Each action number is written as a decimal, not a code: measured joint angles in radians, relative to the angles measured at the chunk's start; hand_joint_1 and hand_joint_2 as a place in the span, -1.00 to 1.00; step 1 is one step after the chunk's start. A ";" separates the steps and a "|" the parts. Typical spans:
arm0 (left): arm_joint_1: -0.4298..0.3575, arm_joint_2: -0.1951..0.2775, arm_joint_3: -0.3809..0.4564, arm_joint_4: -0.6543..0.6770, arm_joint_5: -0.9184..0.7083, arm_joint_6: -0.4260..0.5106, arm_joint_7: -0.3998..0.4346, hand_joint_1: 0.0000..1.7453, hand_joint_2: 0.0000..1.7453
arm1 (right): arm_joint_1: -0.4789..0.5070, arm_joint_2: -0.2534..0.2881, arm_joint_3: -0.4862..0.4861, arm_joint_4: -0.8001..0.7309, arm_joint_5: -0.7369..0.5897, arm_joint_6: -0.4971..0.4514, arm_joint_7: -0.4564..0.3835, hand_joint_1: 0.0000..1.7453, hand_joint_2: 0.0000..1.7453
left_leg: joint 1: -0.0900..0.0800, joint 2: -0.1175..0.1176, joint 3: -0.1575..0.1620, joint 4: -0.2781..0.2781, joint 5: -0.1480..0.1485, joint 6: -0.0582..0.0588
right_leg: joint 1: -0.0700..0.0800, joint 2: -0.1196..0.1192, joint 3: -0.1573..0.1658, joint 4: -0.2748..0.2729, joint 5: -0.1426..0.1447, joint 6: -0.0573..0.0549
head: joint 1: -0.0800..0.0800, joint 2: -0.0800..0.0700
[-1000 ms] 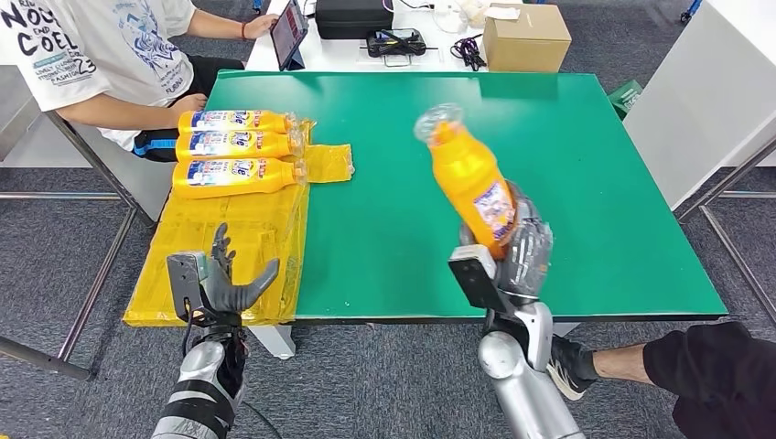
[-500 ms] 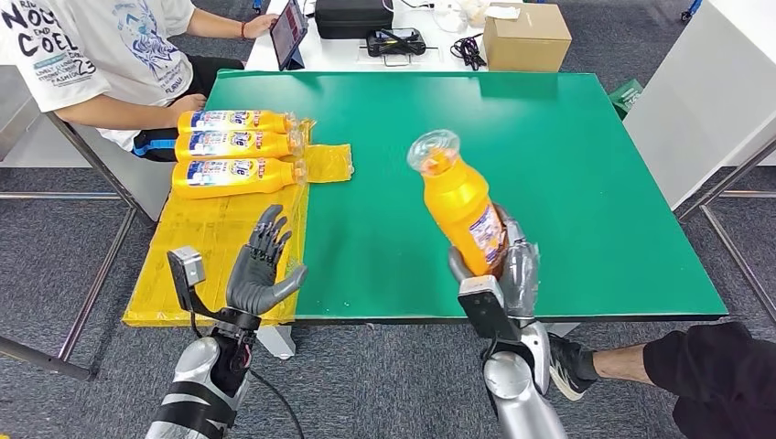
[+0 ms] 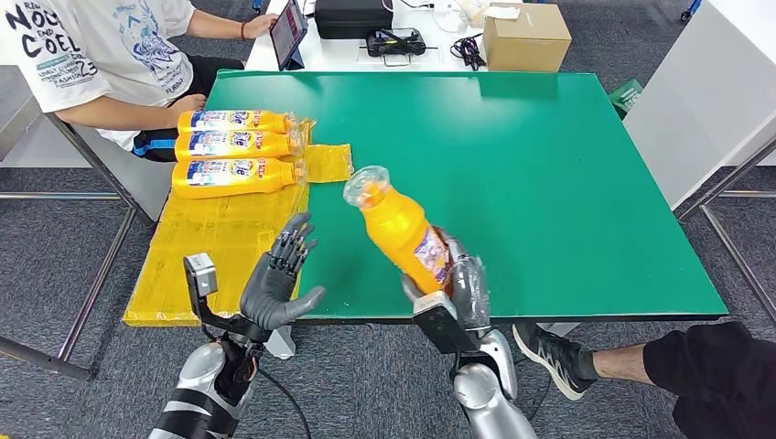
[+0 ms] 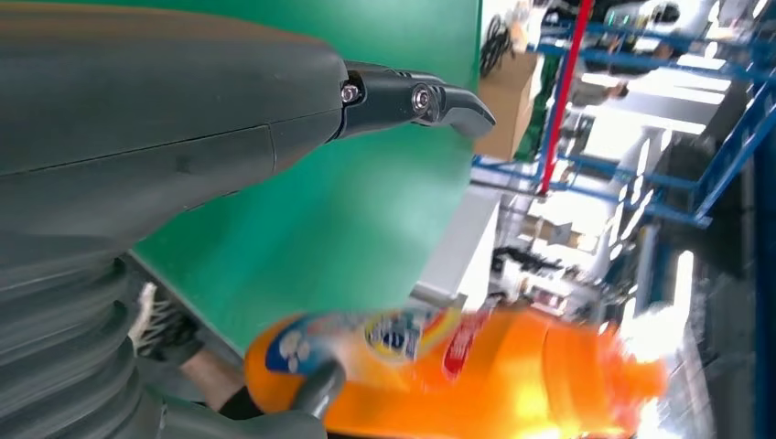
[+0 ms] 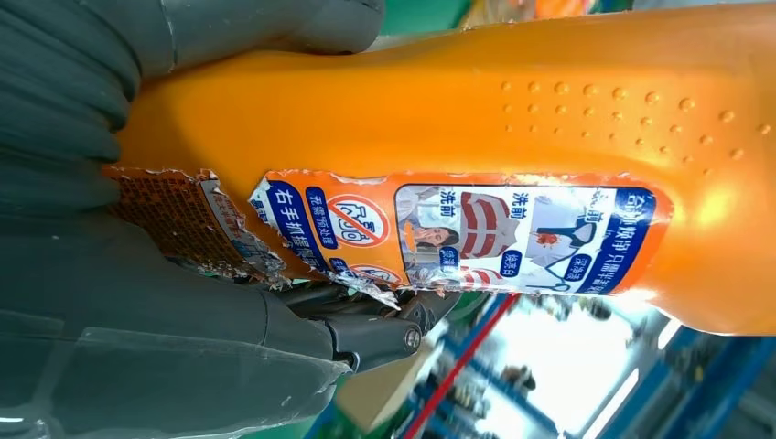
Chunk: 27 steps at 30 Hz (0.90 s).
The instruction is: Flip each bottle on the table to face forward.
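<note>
1 bottle [image 3: 401,231]: held in the air over the desk's near edge, cap tilted away and left, back label showing.
Right hand [image 3: 455,283]: grips its base, probably to turn it.
Left hand [image 3: 277,275]: released, fingers spread, likely ready to receive.
3 bottles [image 3: 236,144]: lying on yellow sheet [image 3: 220,240], front labels up.
Desk [image 3: 567,174]: green.

The bottle [image 4: 476,375] is smeared by blur in the left wrist view, and its base is buried inside the right robot hand [image 3: 455,285]; label print [image 5: 458,233] partly torn.
</note>
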 joint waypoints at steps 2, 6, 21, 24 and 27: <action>0.000 0.003 -0.017 0.001 -0.007 -0.003 0.000 -1.00 1.00 | -0.012 0.010 0.024 0.026 0.011 0.018 0.000 1.00 1.00 | 0.000 0.000 0.000 0.000 0.000 0.000 | 0.000 0.000 0.000 0.000 0.000 0.000 | 0.000 0.000; -0.006 0.005 -0.046 0.013 -0.011 -0.002 0.010 -1.00 1.00 | -0.041 0.035 0.095 0.093 0.045 0.036 0.003 1.00 1.00 | 0.000 0.000 0.000 0.000 0.000 0.000 | 0.000 0.000 0.000 0.000 0.000 0.000 | 0.000 0.000; -0.022 0.014 -0.068 0.068 0.001 -0.006 0.014 -1.00 1.00 | -0.114 0.080 0.255 0.297 0.060 0.076 0.018 1.00 1.00 | 0.001 0.000 0.000 0.000 0.000 0.000 | 0.000 0.000 0.000 0.000 0.000 0.000 | 0.000 0.000; -0.021 0.015 -0.062 0.074 0.026 -0.015 0.015 -1.00 1.00 | -0.134 0.085 0.276 0.342 0.062 0.081 0.024 1.00 1.00 | 0.001 0.001 0.000 0.000 0.000 0.000 | 0.000 0.000 -0.001 0.000 0.000 0.000 | 0.000 0.000; -0.020 0.016 -0.055 0.076 0.037 -0.021 0.016 -1.00 1.00 | -0.148 0.086 0.288 0.374 0.062 0.083 0.026 1.00 1.00 | 0.001 0.001 0.000 0.000 0.000 0.000 | 0.000 0.000 -0.001 0.000 0.000 0.000 | 0.000 0.000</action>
